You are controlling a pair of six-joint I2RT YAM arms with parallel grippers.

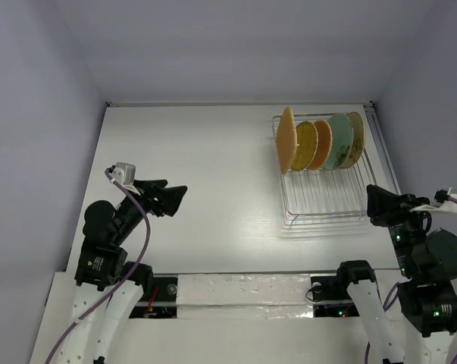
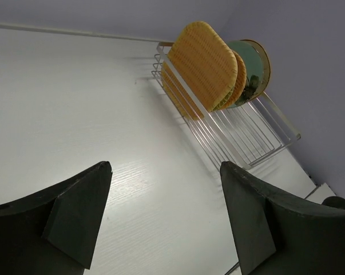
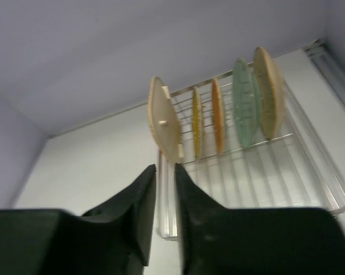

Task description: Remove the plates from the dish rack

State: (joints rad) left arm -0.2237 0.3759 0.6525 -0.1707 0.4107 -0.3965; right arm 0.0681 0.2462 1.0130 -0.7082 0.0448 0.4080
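The silver wire dish rack stands at the back right of the white table. Five plates stand upright in it, left to right: an orange ribbed rounded-square plate, two orange-yellow round plates, a pale green plate and a beige plate. My left gripper is open and empty above the table, well left of the rack; the square plate faces it. My right gripper is shut and empty, near the rack's front right corner, pointing at the plates.
Pale walls close in the table on the left, back and right. A metal rail runs along the table's right edge beside the rack. A white padded strip lies along the near edge between the arm bases.
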